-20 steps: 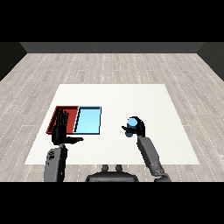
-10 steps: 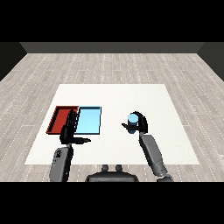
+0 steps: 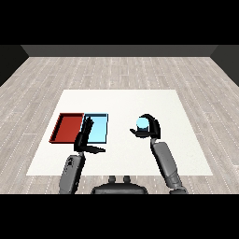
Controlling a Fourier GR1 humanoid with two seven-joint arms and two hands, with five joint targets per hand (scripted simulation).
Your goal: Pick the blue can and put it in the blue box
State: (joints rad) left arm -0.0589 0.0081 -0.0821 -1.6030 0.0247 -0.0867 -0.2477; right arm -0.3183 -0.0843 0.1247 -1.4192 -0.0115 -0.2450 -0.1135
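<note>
Blue can (image 3: pixel 142 124) is sitting in the curl of the right hand (image 3: pixel 150 127), whose black fingers are arching over its top and far side while the thumb is reaching round from the near side. From the head view, can and hand together are showing over the right-middle part of the white table (image 3: pixel 126 100), well apart from both trays and to the right of them. Whether the can is lifted clear of the table or touching it cannot be told from this angle. The right forearm is running up from the lower right corner toward that hand.

Toward the left, the red tray (image 3: pixel 65 116) and the light blue tray (image 3: pixel 103 125) are lying side by side, their inner edges touching, the blue one being the nearer to the can. The left hand (image 3: pixel 85 139) is appearing in front of the seam between the two trays, its fingers pointing straight up and overlapping the near left corner of the blue tray, its thumb sticking out to the right, holding nothing. The left forearm is coming in from the lower left.
</note>
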